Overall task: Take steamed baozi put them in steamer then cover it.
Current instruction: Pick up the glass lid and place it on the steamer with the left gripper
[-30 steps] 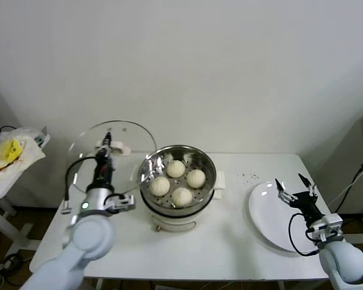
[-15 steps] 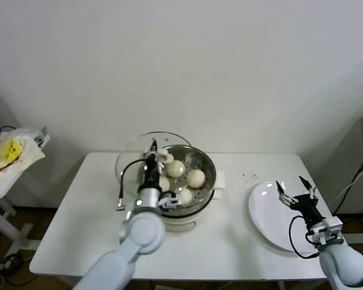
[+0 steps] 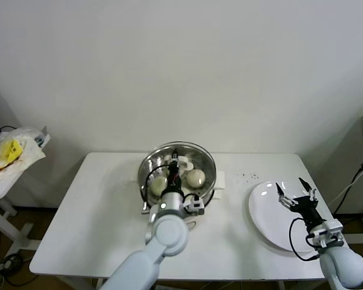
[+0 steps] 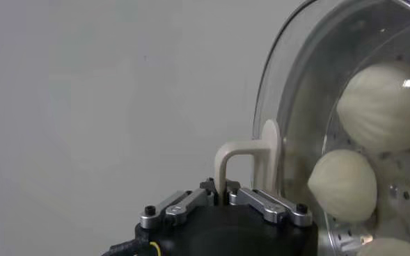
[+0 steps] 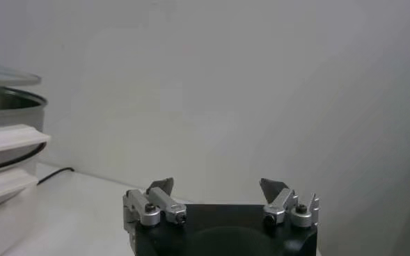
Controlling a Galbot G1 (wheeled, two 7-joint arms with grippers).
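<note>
**Glass lid held over the loaded steamer**

The steamer (image 3: 207,162), a shiny steel basket seated in a cream-white pot base, stands near the middle of the white table (image 3: 97,217). Inside it lie the steamed baozi (image 3: 195,177), smooth cream-white buns resting on the perforated bottom; in the head view the arm hides part of the basket, so not all of them can be counted there. In the left wrist view, three or more buns show through the glass lid (image 4: 298,104).

The left gripper (image 3: 173,162) is clenched on the pale handle (image 4: 250,156) of the round lid, which sits over the steamer opening; whether its rim rests on the basket cannot be told.

The right gripper (image 3: 297,194) hangs above the flat white plate (image 3: 263,214) at the table's right end, its jaws spread and grasping nothing. The plate carries no food.

To the left, a separate side surface bears a bag (image 3: 13,152) with yellow contents. Small dark specks (image 3: 248,177) lie on the table between the steamer and the plate. No legible writing or brand mark appears on any item.
</note>
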